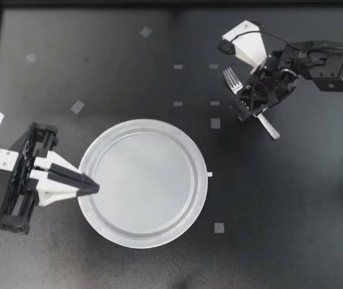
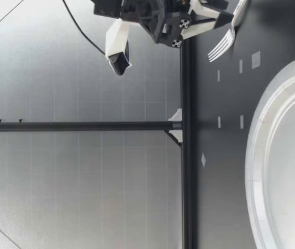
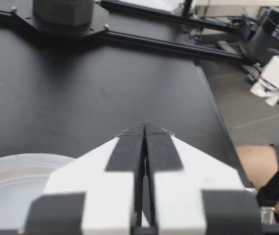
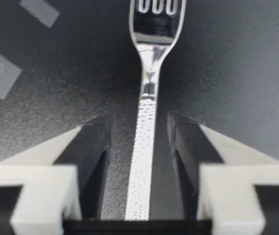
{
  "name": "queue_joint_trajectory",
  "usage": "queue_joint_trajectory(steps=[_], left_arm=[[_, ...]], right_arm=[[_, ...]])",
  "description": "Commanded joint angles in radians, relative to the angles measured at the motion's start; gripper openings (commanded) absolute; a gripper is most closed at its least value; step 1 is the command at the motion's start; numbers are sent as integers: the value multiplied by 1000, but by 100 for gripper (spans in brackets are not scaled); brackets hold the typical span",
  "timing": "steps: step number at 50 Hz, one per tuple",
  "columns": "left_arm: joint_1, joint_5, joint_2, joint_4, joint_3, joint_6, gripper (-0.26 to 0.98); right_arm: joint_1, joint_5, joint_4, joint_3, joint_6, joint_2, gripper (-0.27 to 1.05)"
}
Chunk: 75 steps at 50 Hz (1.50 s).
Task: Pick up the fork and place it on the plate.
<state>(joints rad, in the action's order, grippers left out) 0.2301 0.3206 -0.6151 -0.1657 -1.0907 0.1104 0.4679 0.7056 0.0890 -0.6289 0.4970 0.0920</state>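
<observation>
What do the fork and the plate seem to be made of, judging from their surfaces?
The fork looks like metal, probably stainless steel: its neck shines like a mirror, and its handle carries a fine dotted texture. The plate looks like thin plastic, perhaps disposable: it is pale, dull white with a moulded ridged rim. Paper or foam cannot be ruled out.

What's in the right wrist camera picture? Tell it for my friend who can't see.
A shiny fork lies on the dark table, its handle running between the open fingers of my right gripper with a gap on each side. Its tines point away from the gripper, and two pale tape squares sit off to one side.
</observation>
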Motion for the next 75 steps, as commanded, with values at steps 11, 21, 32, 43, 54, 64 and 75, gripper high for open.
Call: queue_joint_trajectory(steps=[11, 21, 32, 43, 54, 64, 75], left_arm=[[38, 29, 3, 0, 8, 0, -3], [40, 29, 3, 0, 3, 0, -3], [38, 29, 3, 0, -5, 3, -3], [61, 29, 3, 2, -20, 58, -3], [63, 31, 3, 2, -34, 66, -3], [63, 29, 3, 0, -37, 61, -3], [52, 74, 3, 2, -41, 54, -3]], right_arm=[[18, -43, -8, 38, 6, 32, 47], [18, -40, -12, 43, 6, 40, 47], [18, -26, -14, 43, 9, 52, 46], [18, -23, -18, 43, 23, 75, 44], [18, -31, -18, 52, 18, 64, 19], [18, -25, -18, 58, 12, 43, -7], [17, 58, -20, 155, -32, -112, -8]])
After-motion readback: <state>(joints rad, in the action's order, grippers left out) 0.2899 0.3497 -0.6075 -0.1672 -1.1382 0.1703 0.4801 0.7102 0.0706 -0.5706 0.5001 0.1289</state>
